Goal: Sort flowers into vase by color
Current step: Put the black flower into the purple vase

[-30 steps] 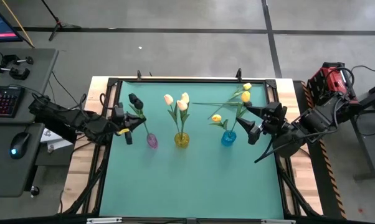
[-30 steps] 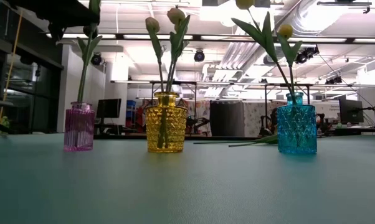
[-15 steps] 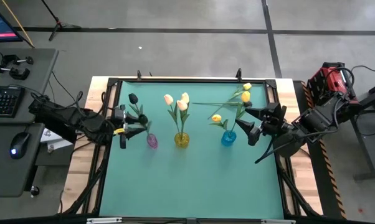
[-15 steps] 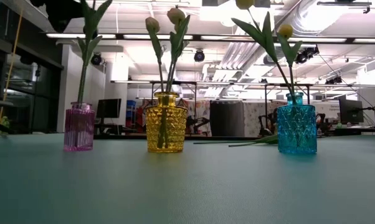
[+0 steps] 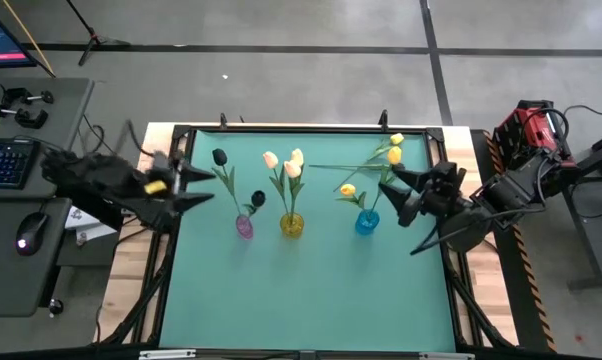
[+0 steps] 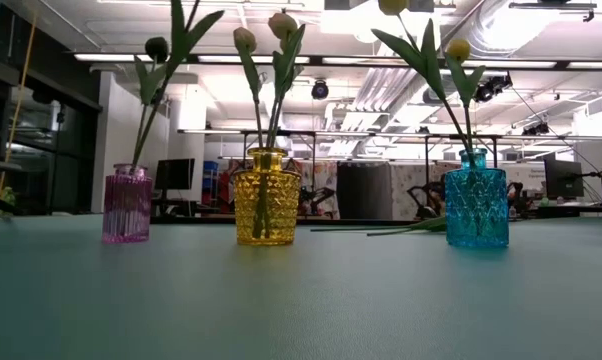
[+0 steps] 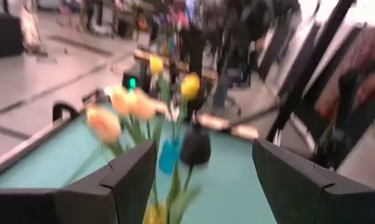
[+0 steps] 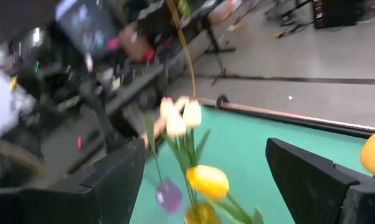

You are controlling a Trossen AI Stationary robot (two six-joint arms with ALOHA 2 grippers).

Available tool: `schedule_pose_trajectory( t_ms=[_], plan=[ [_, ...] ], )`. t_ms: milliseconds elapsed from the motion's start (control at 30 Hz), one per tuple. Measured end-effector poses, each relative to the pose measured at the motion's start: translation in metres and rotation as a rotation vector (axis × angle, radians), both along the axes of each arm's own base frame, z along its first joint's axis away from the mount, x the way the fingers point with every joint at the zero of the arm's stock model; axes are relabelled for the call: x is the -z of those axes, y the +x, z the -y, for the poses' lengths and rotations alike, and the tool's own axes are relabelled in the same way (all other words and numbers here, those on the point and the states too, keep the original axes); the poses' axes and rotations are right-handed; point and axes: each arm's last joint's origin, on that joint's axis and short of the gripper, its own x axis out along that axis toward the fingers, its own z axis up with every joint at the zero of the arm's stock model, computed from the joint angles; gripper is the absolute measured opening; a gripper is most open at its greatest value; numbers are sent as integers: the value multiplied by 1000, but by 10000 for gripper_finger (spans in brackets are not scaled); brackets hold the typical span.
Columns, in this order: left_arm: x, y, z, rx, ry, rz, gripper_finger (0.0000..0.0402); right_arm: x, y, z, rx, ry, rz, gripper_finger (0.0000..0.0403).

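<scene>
The black tulips (image 5: 220, 157) stand in the pink vase (image 5: 244, 226), clear of the left claw (image 5: 186, 185), which hangs spread at the desk's (image 5: 311, 290) left edge. The right claw (image 5: 393, 195), spread, sits beside the blue vase (image 5: 367, 223); one yellow tulip (image 5: 395, 139) lies on the desk behind it.

Bright, even overhead light from ceiling strips (image 6: 131, 57). Both wrist views are smeared with motion blur, and the left arm (image 5: 111, 180) blurs too.
</scene>
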Motion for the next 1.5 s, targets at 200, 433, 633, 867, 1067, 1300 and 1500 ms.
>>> schedule_pose_trajectory(
  t_ms=[200, 433, 633, 867, 1067, 1300, 1500],
  plan=[
    [-44, -12, -10, -162, 38, 139, 253, -2, 11, 25, 231, 98, 155, 321],
    [-93, -12, -18, -348, 144, 245, 253, -6, 14, 119, 633, 191, 210, 321],
    [-109, -5, -17, -300, 173, 259, 253, 6, -3, 207, 802, 346, 30, 321],
    [-93, 14, -12, -268, 97, 214, 253, 68, -25, 267, 893, 677, -266, 321],
    [-85, 30, -8, -275, 50, 168, 253, 141, -34, 285, 867, 853, -265, 321],
    [-77, 69, -22, -426, 77, 118, 253, 199, -26, 291, 796, 904, -45, 321],
    [-60, 99, -67, -499, 20, 37, 252, 216, -25, 291, 794, 911, 57, 321]
  ],
)
